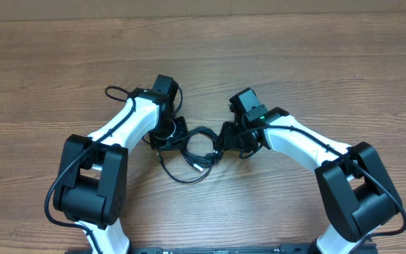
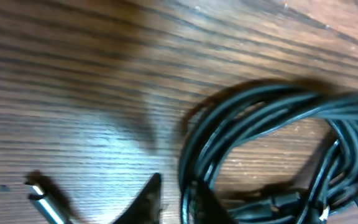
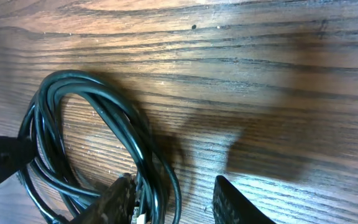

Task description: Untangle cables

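Note:
The cables [image 1: 200,149] lie as a black coiled bundle on the wooden table between my two arms. My left gripper [image 1: 169,138] is at the coil's left edge. In the left wrist view the bundle [image 2: 253,118] runs down between the left gripper's [image 2: 178,200] narrowly spread fingertips, and bare wood shows between the left fingertip [image 2: 146,202] and the strands. My right gripper [image 1: 228,141] is at the coil's right edge. In the right wrist view it [image 3: 174,194] stands open, and strands of the coil [image 3: 104,112] lie against its left finger [image 3: 118,200], far from the right one.
A silver plug [image 2: 42,196] on a black cord rests on the wood left of the left gripper. One cable end trails toward the front of the table [image 1: 182,178]. Bare wooden tabletop [image 1: 316,63] stretches behind and beside the arms.

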Available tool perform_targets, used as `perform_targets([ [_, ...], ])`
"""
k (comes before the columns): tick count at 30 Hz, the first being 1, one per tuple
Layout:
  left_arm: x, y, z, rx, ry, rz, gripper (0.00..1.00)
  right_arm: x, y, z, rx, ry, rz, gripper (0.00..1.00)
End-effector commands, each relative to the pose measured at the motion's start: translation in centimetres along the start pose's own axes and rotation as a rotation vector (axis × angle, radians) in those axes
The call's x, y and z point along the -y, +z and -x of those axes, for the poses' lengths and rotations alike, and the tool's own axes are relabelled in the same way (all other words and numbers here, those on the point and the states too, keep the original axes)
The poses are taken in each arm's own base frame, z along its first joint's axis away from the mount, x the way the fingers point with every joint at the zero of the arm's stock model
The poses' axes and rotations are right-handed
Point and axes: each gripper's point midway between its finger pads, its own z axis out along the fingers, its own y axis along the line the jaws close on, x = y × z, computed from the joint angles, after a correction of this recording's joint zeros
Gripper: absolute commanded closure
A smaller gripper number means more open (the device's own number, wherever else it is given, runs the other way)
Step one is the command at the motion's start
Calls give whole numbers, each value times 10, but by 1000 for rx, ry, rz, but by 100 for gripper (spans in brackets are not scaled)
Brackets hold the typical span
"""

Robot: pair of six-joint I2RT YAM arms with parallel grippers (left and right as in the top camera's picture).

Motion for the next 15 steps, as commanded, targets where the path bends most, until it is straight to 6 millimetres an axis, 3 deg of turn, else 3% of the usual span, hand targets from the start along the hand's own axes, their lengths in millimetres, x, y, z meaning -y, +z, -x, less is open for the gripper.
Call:
perform_targets([
  [1,-7,3,1,15,-4,37,71,0,1,-4,-6,1,0,61],
  [7,-5,3,5,29,0,28,68,0,1,-4,-8,1,3,61],
  [13,-4,3,5,32,2,26,73,0,1,-4,-8,1,3,61],
  [15,-3,4,3,29,8,28,74,0,1,-4,-8,0,3,65],
])
